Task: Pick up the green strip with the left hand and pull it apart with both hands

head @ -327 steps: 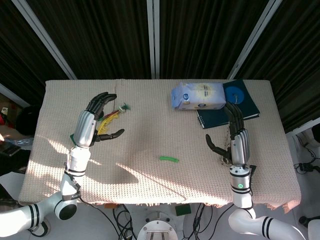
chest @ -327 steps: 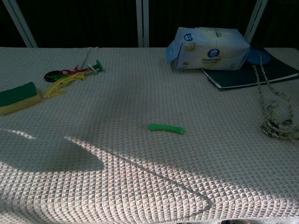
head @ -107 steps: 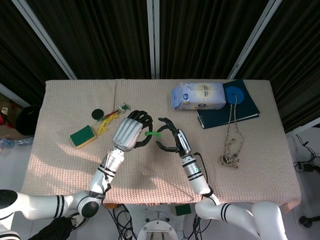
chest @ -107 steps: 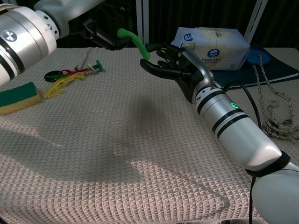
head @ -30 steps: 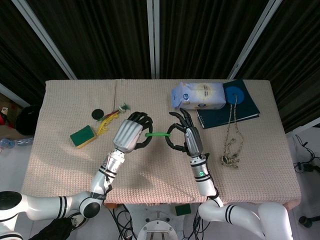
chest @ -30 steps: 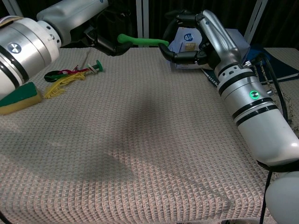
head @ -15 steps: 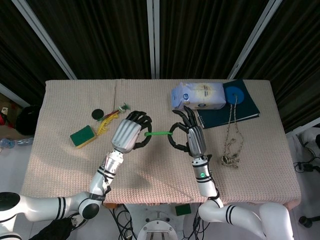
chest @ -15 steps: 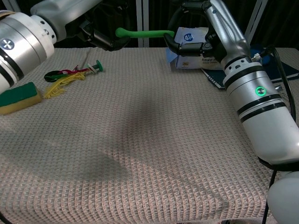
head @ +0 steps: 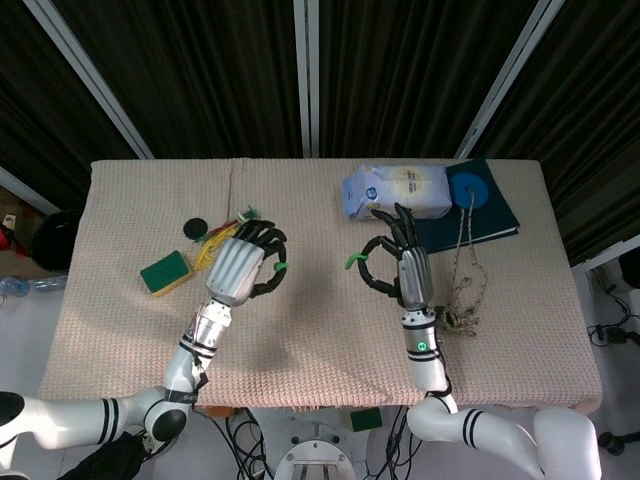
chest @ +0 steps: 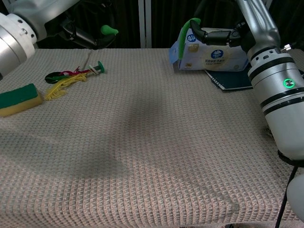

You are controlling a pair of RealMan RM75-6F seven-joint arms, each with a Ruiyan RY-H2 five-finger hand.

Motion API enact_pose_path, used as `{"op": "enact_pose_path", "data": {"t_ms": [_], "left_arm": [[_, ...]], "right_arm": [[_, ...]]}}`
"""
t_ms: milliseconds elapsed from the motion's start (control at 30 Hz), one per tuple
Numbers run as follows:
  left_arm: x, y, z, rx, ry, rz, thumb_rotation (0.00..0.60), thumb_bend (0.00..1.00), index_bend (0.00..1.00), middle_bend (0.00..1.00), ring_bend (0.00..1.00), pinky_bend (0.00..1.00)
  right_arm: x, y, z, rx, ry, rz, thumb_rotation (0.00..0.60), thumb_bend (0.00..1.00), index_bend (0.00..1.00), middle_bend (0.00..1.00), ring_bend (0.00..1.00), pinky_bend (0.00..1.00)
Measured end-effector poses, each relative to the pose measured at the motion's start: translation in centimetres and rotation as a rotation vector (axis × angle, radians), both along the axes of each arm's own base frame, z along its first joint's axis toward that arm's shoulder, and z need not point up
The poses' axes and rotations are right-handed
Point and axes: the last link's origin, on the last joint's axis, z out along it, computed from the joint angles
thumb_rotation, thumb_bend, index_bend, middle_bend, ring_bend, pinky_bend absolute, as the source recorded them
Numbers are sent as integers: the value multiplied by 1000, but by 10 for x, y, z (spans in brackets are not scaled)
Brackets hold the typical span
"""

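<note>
The green strip is in two pieces, both held in the air above the table. My left hand (head: 243, 266) (chest: 81, 29) grips a short green stub (head: 281, 266) (chest: 109, 30) that pokes out of its curled fingers. My right hand (head: 400, 262) (chest: 227, 32) pinches the other green piece (head: 356, 260) (chest: 188, 26), a curved bit that hangs down from its fingertips. A wide gap separates the two hands.
On the woven mat (head: 300, 340) lie a green-and-yellow sponge (head: 165, 272) (chest: 17, 99), a black disc (head: 193, 230), a bundle of yellow and coloured strands (chest: 71, 78), a tissue pack (head: 395, 190) (chest: 213, 54), a dark notebook (head: 470, 205) and a coiled rope (head: 462, 300).
The stretched strip between my hands has broken in two. My left hand has moved left and my right hand right, each carrying one piece.
</note>
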Motion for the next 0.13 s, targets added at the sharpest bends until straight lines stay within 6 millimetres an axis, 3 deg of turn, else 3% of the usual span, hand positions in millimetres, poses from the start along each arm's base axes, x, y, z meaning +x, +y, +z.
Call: {"op": "enact_pose_path", "data": {"t_ms": [133], "left_arm": [[-9,-3,4,7,-2,15,576,352,559,356,230,210]], "right_arm": [[-7,0,5,-9,-8,-18,600,362,595,158,0,0]]}}
